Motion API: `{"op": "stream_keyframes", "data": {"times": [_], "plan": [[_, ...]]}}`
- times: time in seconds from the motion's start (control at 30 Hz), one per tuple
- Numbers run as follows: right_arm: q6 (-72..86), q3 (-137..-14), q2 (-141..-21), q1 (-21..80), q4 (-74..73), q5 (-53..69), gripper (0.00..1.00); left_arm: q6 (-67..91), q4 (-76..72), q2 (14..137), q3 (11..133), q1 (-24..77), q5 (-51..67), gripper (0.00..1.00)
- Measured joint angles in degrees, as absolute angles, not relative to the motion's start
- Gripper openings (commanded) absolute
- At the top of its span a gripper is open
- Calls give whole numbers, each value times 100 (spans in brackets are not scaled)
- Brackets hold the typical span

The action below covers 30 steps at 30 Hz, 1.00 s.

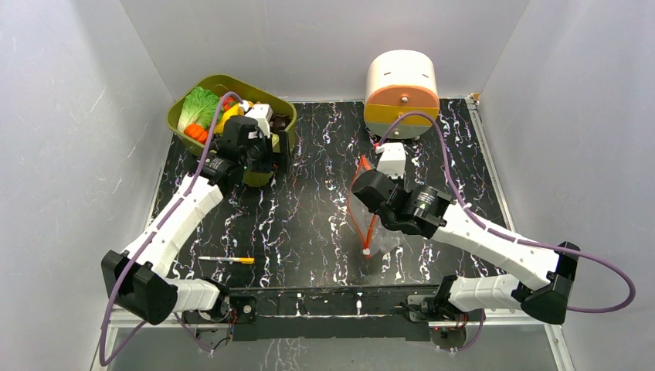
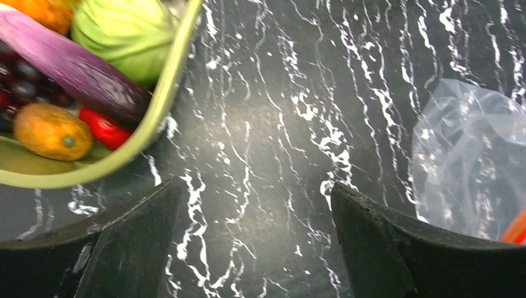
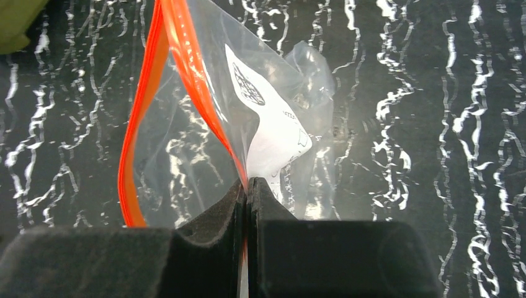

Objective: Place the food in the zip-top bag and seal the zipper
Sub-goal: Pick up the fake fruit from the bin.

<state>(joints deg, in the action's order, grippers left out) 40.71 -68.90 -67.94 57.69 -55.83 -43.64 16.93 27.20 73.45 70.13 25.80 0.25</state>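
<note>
The food lies in an olive-green bowl (image 1: 210, 79) at the back left: lettuce (image 1: 199, 107), a pumpkin (image 1: 195, 133) and a yellow piece (image 1: 228, 116). The left wrist view shows a purple eggplant (image 2: 74, 68), an orange piece (image 2: 53, 130) and a red piece (image 2: 104, 129) inside the bowl's rim (image 2: 162, 93). My left gripper (image 2: 255, 186) hangs open and empty over the bare table just right of the bowl. My right gripper (image 3: 248, 181) is shut on the zip-top bag (image 3: 186, 155) at its orange zipper (image 3: 139, 124), holding the mouth open. The bag (image 1: 371, 212) stands mid-table.
A round cream-and-orange toy appliance (image 1: 401, 93) stands at the back right. A yellow-tipped pen (image 1: 225, 260) lies near the front edge by the left arm. Grey walls close in the black marbled table (image 1: 309, 216) on three sides.
</note>
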Motion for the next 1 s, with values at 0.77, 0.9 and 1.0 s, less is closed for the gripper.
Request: {"op": "stream_keyframes", "data": {"times": [0.77, 0.9, 1.0], "plan": [[4254, -5957, -5767, 5765, -3645, -2613, 0, -1352, 2408, 9085, 8394, 777, -1129, 92], [4239, -5909, -5763, 5765, -3594, -2569, 0, -1387, 2447, 9356, 8689, 460, -1293, 97], [4209, -5909, -5765, 5765, -3594, -2574, 0, -1417, 2488, 9588, 8930, 303, -1516, 98]]}}
